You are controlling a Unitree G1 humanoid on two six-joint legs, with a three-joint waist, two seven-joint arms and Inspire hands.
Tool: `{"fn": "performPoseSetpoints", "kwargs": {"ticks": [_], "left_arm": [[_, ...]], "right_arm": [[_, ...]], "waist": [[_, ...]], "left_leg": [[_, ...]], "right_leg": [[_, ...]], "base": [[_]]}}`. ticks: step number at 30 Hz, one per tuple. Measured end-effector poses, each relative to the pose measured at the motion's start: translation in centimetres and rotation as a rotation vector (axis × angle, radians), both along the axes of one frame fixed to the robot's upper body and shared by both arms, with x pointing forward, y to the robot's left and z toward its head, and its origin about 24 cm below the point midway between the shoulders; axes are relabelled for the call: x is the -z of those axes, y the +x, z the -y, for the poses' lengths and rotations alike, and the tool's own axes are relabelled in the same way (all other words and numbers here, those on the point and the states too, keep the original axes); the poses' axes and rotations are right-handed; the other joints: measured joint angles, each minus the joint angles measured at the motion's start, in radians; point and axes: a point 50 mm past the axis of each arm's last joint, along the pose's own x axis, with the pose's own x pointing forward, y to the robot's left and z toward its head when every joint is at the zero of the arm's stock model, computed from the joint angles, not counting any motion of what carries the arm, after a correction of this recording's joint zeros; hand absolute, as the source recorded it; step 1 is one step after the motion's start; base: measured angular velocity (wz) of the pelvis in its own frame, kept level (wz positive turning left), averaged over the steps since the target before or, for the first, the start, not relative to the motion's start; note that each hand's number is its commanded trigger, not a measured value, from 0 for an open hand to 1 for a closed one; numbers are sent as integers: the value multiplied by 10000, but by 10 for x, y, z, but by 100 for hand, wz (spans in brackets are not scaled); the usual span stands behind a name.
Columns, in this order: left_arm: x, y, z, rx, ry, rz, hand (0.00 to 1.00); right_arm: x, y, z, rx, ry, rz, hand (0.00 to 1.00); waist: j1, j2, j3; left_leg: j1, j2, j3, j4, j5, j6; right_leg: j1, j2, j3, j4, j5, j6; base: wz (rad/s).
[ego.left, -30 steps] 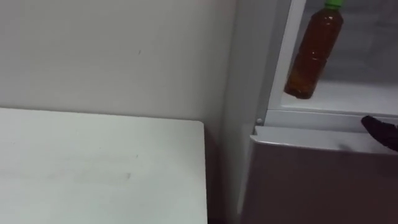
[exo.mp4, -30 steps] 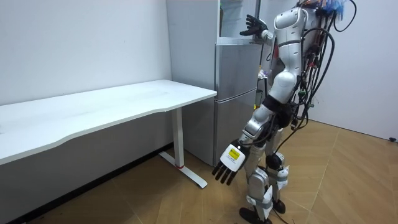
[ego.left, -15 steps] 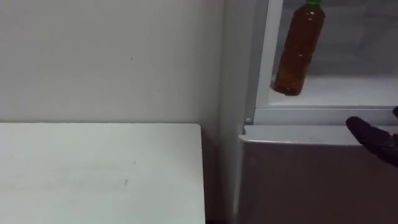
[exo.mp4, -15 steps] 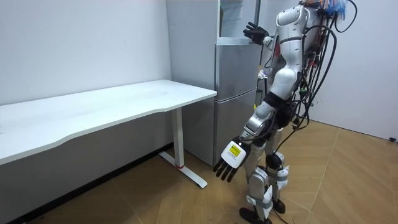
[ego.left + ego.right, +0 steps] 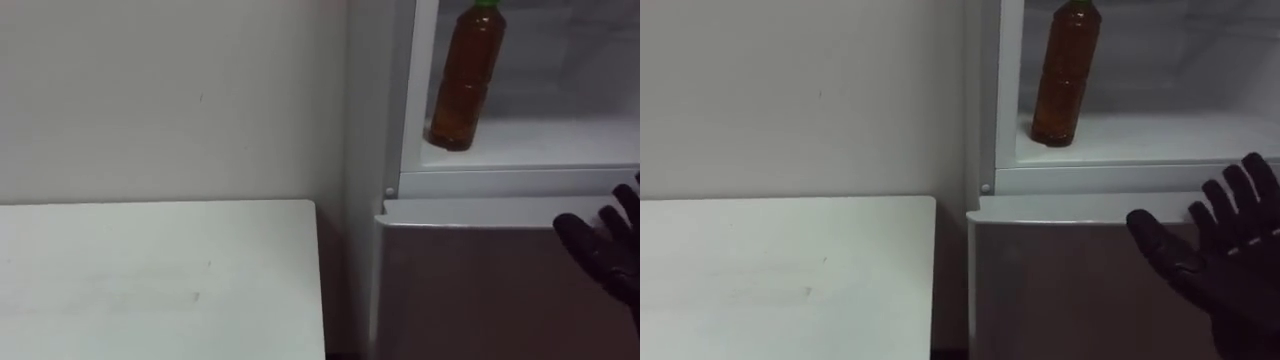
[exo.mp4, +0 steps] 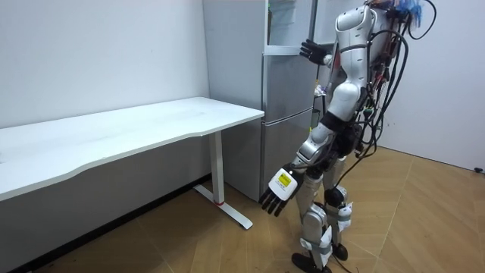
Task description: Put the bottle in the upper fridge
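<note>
The bottle, filled with amber liquid and closed with a green cap, stands upright on the white shelf of the fridge's open upper compartment. It sits at the left end of the shelf, close to the left frame and the near edge. Nothing touches it.

The right hand is raised in front of the fridge, at the top of the closed lower door. Its fingers are straight and spread and hold nothing. The bottle lies up and to the left of these fingers, well apart from them, with the shelf edge and the door's top rim between.

In the room view the robot stands upright on the wooden floor, facing the fridge. The left hand hangs low beside the leg, fingers relaxed and pointing down, empty.

A white worktop stands just left of the fridge, against the pale wall, with a narrow gap between its right edge and the fridge side.
</note>
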Motion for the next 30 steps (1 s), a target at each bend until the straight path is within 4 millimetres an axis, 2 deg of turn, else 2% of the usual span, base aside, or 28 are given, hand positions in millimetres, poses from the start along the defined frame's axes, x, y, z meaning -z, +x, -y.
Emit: {"fn": "performPoseSetpoints", "kwargs": {"ticks": [6, 9, 10, 14, 16, 23, 26, 30], "left_arm": [[2, 0, 2, -359, 82, 220, 0], [3, -6, 2, -371, 176, 96, 0], [3, -7, 2, -419, 323, 82, 0], [3, -13, 2, -474, 331, -53, 0], [3, -12, 2, -427, 326, 8, 0], [2, -8, 5, -430, 209, 273, 0], [3, -7, 4, -871, 77, 391, 0], [4, -18, 4, -886, 55, 25, 0]], "right_arm": [[52, -25, 10, 2234, -636, -2882, 0], [75, -37, 16, 3061, -664, -3962, 0], [89, -41, 18, 3434, -703, -4567, 0], [121, -60, 20, 3995, -683, -6218, 0], [146, -73, 20, 4298, -817, -7508, 0], [179, -98, 15, 4720, -1411, -9474, 0], [199, -117, 15, 4734, -1548, -10641, 0], [233, -161, 16, 4244, -1359, -13194, 0]], "waist": [[5, 29, 13], [-96, 170, 35], [-147, 156, 29], [-162, 123, 24], [-199, 70, 18], [-200, 5, 30], [-213, -28, 66], [-188, -81, 76]], "left_leg": [[63, 0, 88, -115, -5, 4], [143, -12, 143, -195, -5, 5], [148, -19, 144, -218, -4, 5], [131, -19, 186, -253, -8, -3], [133, -24, 184, -251, -10, -6], [227, -45, 152, -330, -33, -10], [193, -50, 110, -332, -33, -12], [208, -54, 87, -332, -45, -24]], "right_leg": [[37, 7, 95, -10, -1, 3], [38, -1, 166, -20, -24, 25], [12, -3, 182, -26, -65, 31], [-70, 8, 252, -20, -118, 33], [-29, 12, 237, -1, -114, 30], [76, -3, 179, -51, -155, 45], [55, -25, 31, -48, -177, 41], [85, -30, 11, -72, -225, 38]], "base": [[-4], [-7], [0], [-2], [0], [2], [5], [2]]}}
